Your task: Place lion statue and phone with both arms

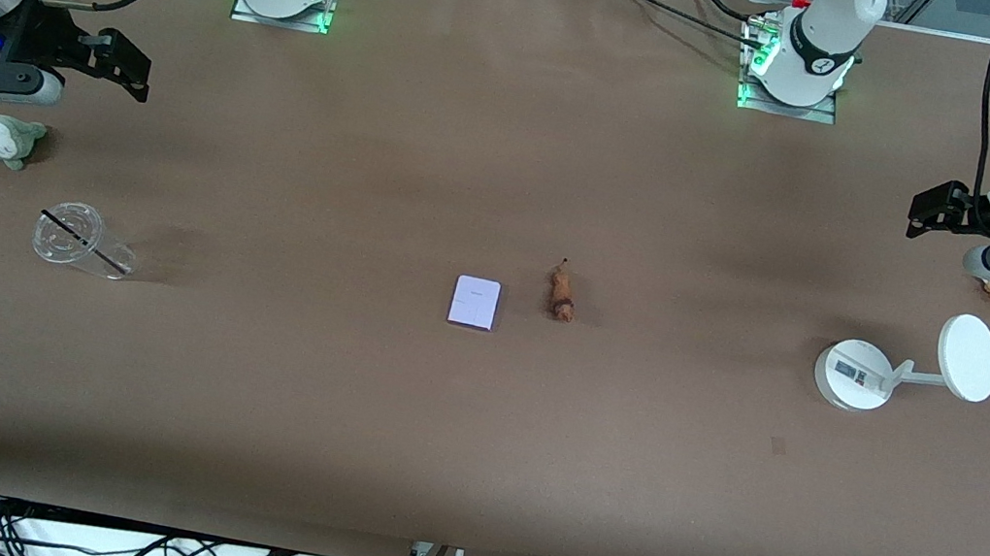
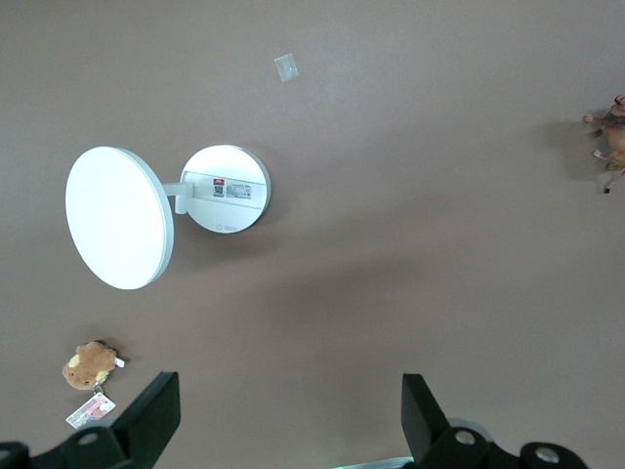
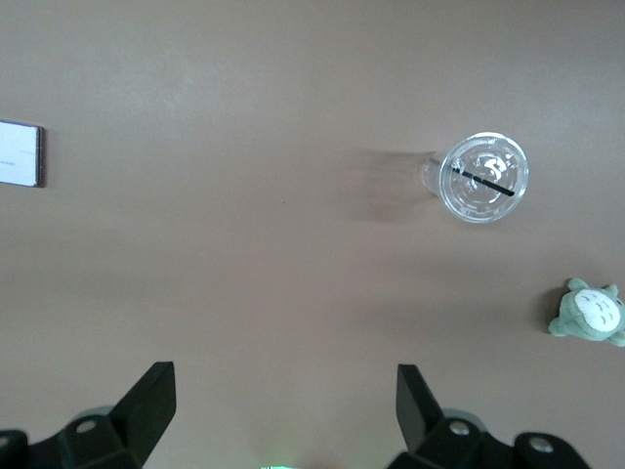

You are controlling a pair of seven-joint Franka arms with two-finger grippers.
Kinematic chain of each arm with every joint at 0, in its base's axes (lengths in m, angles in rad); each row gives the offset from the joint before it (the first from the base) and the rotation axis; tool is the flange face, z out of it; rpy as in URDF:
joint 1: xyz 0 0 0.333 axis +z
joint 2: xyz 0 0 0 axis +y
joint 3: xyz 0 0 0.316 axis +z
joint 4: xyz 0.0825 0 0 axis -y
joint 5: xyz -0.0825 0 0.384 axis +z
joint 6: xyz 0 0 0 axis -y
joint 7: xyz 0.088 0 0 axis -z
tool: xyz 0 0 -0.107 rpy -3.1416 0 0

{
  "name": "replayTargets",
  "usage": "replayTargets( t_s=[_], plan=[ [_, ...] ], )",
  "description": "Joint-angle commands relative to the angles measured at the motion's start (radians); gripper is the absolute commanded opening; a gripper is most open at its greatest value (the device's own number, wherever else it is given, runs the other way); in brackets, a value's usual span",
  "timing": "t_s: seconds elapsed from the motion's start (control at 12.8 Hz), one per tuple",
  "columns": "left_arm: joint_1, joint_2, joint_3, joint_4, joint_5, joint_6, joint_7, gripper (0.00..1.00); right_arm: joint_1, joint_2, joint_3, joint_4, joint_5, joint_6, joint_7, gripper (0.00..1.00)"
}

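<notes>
Phone point(image 1: 475, 302) beside lion statue point(image 1: 562, 294) (apart)

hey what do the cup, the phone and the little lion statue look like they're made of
The cup looks like clear thin plastic: the table shows through it, and it has a flat lid with a dark straw. The phone shows a smooth pale lavender-white face with a dark thin edge, probably glass or plastic. The lion statue looks like matte moulded brown-orange plastic or resin; it is too small to be sure.
</notes>
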Motion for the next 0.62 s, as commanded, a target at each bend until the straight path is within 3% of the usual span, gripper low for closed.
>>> replayTargets(
  t_s=[0.0, 0.55],
  plan=[
    [0.007, -0.001, 0.001, 0.0, -0.027, -0.009, 0.006, 1.0, 0.005, 0.016, 0.0, 0.023, 0.006, -0.02, 0.024, 1.0],
    [-0.01, 0.019, -0.011, -0.001, -0.03, -0.001, -0.059, 1.0, 0.008, 0.036, 0.002, 0.052, 0.008, -0.035, 0.019, 1.0]
  ],
)
